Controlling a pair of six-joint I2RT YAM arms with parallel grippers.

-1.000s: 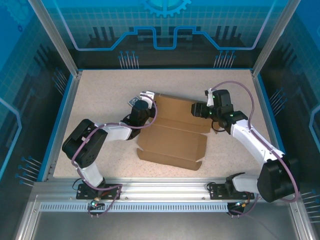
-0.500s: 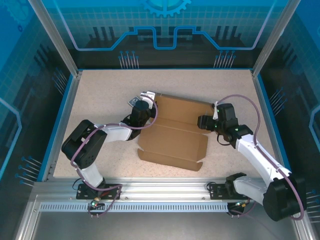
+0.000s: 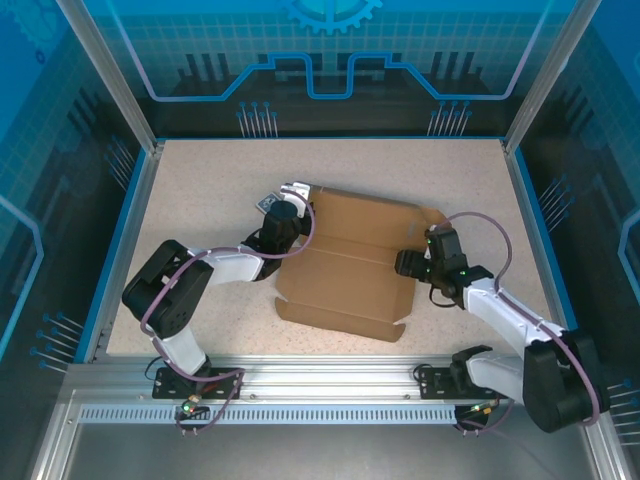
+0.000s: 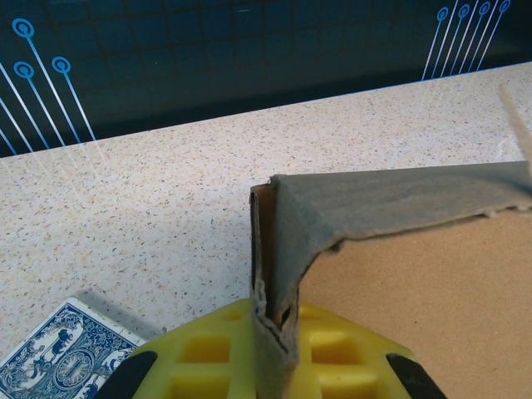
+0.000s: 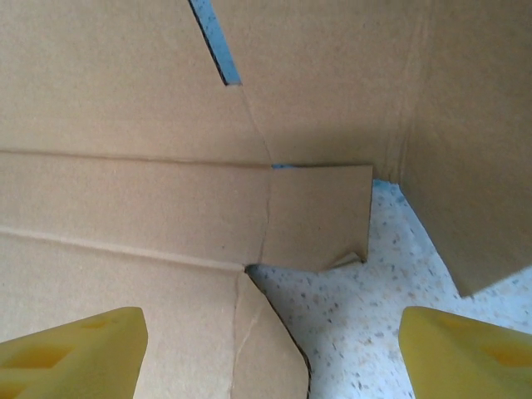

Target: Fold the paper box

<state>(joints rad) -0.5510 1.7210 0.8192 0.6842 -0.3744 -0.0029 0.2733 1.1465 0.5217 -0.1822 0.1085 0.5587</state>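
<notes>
The paper box (image 3: 350, 265) sits mid-worktop (image 3: 200, 180). The left gripper (image 4: 274, 328) jaws clench its raised left wall; the right gripper (image 3: 408, 262) jaws gape beside the right tab. That tab is best folded squarely along its crease.

Yellow-fingered left gripper (image 4: 274, 337) pinched on the upright edge of the brown corrugated cardboard box (image 4: 399, 199); flap bends rightward above a flat panel. Blue-and-white patterned card pack (image 4: 62, 362) lies on speckled beige table (image 4: 166, 191), lower left.

The paper box (image 3: 350, 280) is matt brown corrugated cardboard; the table (image 3: 200, 180) looks speckled and grainy.
</notes>
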